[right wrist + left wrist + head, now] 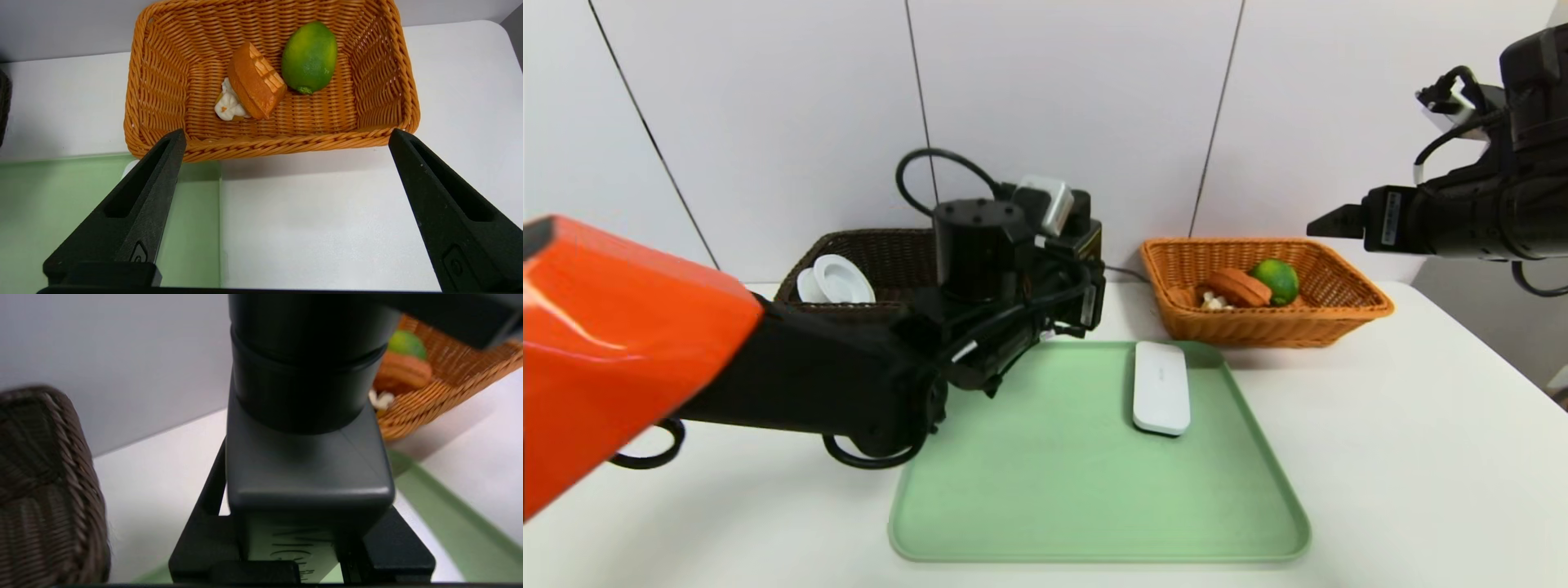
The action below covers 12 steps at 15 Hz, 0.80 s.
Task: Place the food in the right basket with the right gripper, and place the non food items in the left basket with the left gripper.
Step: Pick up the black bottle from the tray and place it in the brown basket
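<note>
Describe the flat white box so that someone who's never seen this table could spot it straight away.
Find the green tray in the middle of the table. The flat white box lies near its far right corner, just before the orange basket. It is the only thing lying on the tray.

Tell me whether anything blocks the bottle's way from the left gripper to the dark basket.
Nothing visible does. The left gripper is shut on the bottle; only bare table lies between it and the dark basket.
</note>
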{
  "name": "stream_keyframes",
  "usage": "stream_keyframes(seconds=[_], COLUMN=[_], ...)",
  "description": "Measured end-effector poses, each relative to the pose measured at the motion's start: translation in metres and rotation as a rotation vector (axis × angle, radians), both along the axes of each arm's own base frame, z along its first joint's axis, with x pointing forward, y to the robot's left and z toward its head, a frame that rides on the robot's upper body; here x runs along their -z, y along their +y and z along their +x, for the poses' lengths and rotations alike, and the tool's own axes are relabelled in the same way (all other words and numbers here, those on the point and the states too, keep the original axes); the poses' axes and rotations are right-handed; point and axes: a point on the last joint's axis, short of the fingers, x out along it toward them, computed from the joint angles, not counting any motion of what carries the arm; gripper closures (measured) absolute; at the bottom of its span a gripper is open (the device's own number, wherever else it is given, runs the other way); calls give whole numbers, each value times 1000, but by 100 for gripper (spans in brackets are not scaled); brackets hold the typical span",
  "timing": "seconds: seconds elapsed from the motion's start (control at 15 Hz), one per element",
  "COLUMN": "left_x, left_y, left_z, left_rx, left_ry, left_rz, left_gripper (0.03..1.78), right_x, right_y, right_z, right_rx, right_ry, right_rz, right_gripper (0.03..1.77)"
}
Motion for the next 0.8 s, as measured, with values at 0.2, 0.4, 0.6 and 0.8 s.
stream_keyframes(seconds=[0.2, 0.4, 0.6, 0.8], left_x=[-68, -126, -159, -161], left_y=[12, 32, 63, 101], left_z=[-14, -31, -37, -21], left_rx=[1, -10, -71, -200], left_ry=[-1, 39, 126, 192], left_rz=[-36, -42, -42, -40], left_gripper=[120, 120, 120, 120], right_x=[-1, -4, -6, -5], right_y=[-1, -1, -2, -3], right_z=[-4, -8, -14, -24], right_rx=[14, 16, 21, 23], right_ry=[-4, -17, -25, -24], right_rz=[25, 29, 41, 45], right_gripper=[9, 9, 9, 9])
